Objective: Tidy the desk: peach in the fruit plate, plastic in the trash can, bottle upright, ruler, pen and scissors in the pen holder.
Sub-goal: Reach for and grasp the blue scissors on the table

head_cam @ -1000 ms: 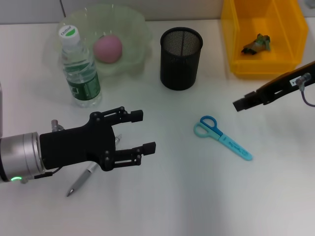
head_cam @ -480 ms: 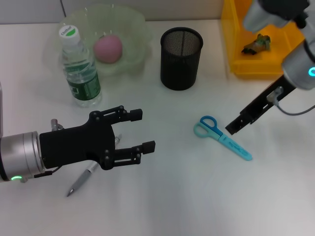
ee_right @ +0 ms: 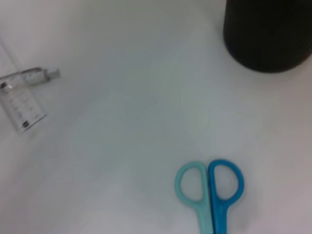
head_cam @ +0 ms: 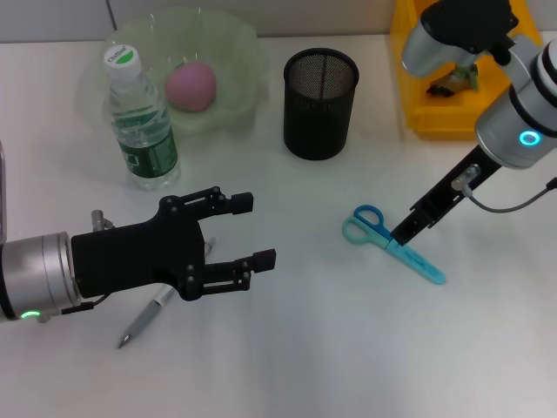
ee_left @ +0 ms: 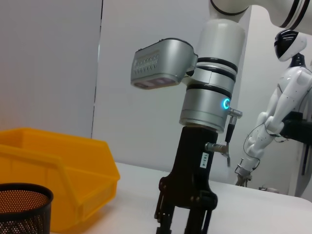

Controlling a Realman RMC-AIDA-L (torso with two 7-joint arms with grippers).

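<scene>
**A:** What is laid out, from the biggest thing down?

**B:** A white worktop (head_cam: pixel 331 348) carries everything. At its far right corner is a yellow trash can (head_cam: pixel 418 52) with a scrap of plastic (head_cam: pixel 454 78) already in it. At the far left is a pale green fruit plate (head_cam: pixel 239 43) holding the pink peach (head_cam: pixel 191 84); the bottle (head_cam: pixel 139 117) stands upright just in front of it. The black mesh pen holder (head_cam: pixel 320 103) sits between plate and can. Nearer, the blue scissors (head_cam: pixel 393 243) lie flat, closed. The pen (head_cam: pixel 144 322) and the clear ruler (ee_right: pixel 19 105) lie at the near left, mostly under the left arm.

**A:** What has just changed?

**B:** Over the last second the right arm has swung in from the right edge and dropped, so the right claw (head_cam: pixel 404 232) is now at the scissors, beside the handle rings. In my judgement it is lining up to pick them up for the pen holder.

**A:** And the claws themselves?

**B:** The right claw's fingers are partly open; I cannot tell whether they touch the scissors. The left claw (head_cam: pixel 251 232) has not moved; it hovers over the pen and ruler, fingers spread wide, holding nothing.
</scene>
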